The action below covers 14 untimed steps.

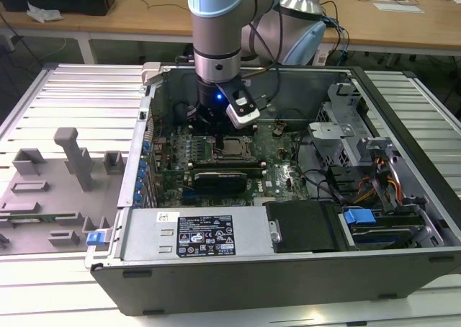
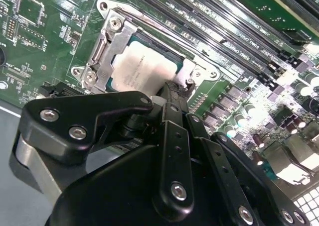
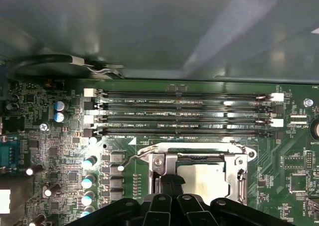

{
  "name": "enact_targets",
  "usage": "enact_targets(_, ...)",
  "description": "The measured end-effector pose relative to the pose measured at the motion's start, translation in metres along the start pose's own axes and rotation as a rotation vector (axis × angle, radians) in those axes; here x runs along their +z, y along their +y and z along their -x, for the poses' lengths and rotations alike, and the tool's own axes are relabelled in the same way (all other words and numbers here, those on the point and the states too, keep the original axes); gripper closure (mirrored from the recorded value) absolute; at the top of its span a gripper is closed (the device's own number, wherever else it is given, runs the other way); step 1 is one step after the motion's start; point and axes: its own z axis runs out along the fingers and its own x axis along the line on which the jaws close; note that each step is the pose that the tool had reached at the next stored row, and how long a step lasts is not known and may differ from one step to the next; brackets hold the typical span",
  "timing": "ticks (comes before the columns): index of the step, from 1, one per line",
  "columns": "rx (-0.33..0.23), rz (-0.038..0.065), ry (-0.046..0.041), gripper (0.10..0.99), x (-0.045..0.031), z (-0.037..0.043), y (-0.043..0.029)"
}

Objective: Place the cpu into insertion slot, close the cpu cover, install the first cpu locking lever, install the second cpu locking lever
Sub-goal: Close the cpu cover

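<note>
1. Could slip sideways and scratch the green board point(image 2: 40, 47), or bend the cpu cover point(image 2: 110, 42), if pushed off the edge.
2. Tips of the gripper point(image 2: 175, 89) pinched shut, holding nothing, seeming to press at the cover's edge.
3. Lying flat in the insertion slot point(image 2: 159, 42), under that cover: the cpu point(image 2: 142, 66).

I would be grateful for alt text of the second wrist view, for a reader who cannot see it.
The black claw looms in the foreground, its tip at the edge of the pale cpu, which lies framed by the silver cpu cover on a green motherboard. Long black memory slots run beside it.
</note>
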Motion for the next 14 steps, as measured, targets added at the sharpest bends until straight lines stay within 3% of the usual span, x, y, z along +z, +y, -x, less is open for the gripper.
enact_targets(7,-0.006,0.000,0.0000,0.980,-0.0003,0.0026,0.0000)
enact_targets(14,-0.040,0.002,0.0005,0.980,-0.0070,0.0030,0.0001)
